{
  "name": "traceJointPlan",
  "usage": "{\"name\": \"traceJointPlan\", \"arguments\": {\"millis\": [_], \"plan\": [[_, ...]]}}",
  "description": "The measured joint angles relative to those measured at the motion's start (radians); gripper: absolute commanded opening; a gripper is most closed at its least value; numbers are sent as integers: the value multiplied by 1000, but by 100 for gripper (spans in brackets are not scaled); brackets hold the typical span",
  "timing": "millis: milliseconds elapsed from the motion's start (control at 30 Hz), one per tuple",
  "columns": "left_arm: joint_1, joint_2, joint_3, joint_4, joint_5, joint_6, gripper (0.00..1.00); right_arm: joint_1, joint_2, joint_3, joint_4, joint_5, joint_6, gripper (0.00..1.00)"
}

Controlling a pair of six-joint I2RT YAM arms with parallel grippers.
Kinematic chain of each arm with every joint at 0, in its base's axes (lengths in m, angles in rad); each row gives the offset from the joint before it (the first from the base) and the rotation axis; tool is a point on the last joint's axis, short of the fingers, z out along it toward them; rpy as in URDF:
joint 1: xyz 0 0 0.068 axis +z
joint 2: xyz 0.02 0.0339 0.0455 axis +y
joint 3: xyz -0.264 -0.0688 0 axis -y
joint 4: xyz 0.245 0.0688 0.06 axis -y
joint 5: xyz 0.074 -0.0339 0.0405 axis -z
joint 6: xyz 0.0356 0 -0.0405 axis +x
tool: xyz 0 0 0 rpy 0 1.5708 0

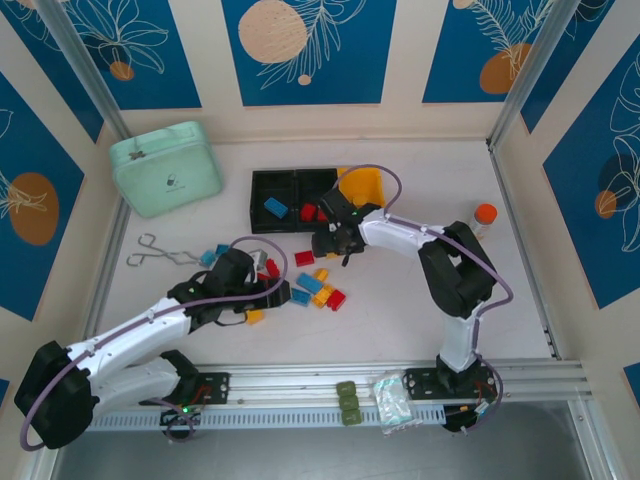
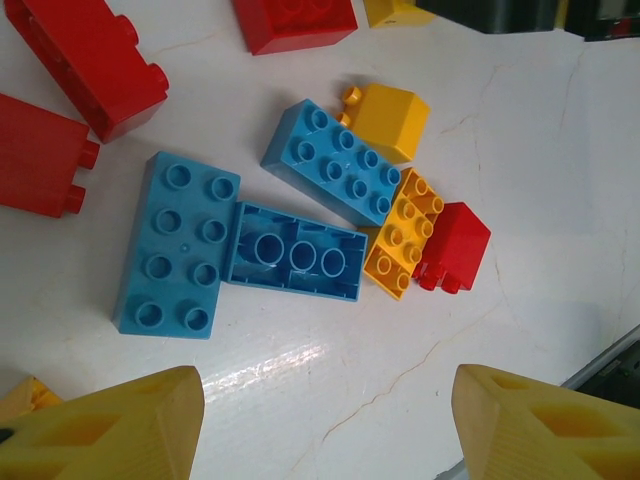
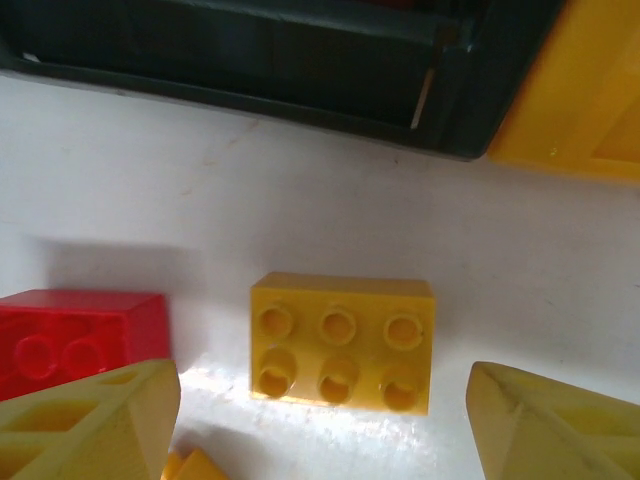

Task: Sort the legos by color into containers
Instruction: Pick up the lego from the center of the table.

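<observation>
White table (image 1: 400,330), strewn legos (image 1: 309,283) — blue-patterned walls (image 1: 310,90)

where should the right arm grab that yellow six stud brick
From above, pinching the left and right end walls of the yellow brick: it lies flat, studs up, so only its sides offer grip, and the open fingers span that width. The red brick stands apart.

The table (image 1: 400,330) was white with faint marble-like veins, and it caught a soft glare from light overhead. Around it stood walls (image 1: 330,60) of deep blue panels printed with pale leaf outlines and orange and peach discs, split by cream strips. Slim metal posts (image 1: 85,70) rose at the back corners, and an aluminium rail (image 1: 300,382) ran along the near edge
</observation>
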Motion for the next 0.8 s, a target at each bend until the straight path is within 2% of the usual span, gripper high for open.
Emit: {"name": "traceJointPlan", "arguments": {"millis": [133, 233, 367, 433, 633, 800], "plan": [[0, 0, -3, 0, 0, 0, 66, -1, 49, 6, 0, 23, 0, 73], [0, -1, -5, 0, -1, -7, 66, -1, 63, 14, -8, 38, 1, 65], [0, -2, -10, 0, -1, -8, 66, 0, 66, 26, -5, 42, -4, 49], [0, -2, -10, 0, -1, -12, 66, 0, 66, 28, -5, 44, -8, 45], [0, -1, -10, 0, -1, -15, 66, 5, 51, 29, -26, 49, -11, 44], [0, 24, -10, 15, 0, -15, 66, 1, -53, 29, -79, 50, -11, 43]]}}
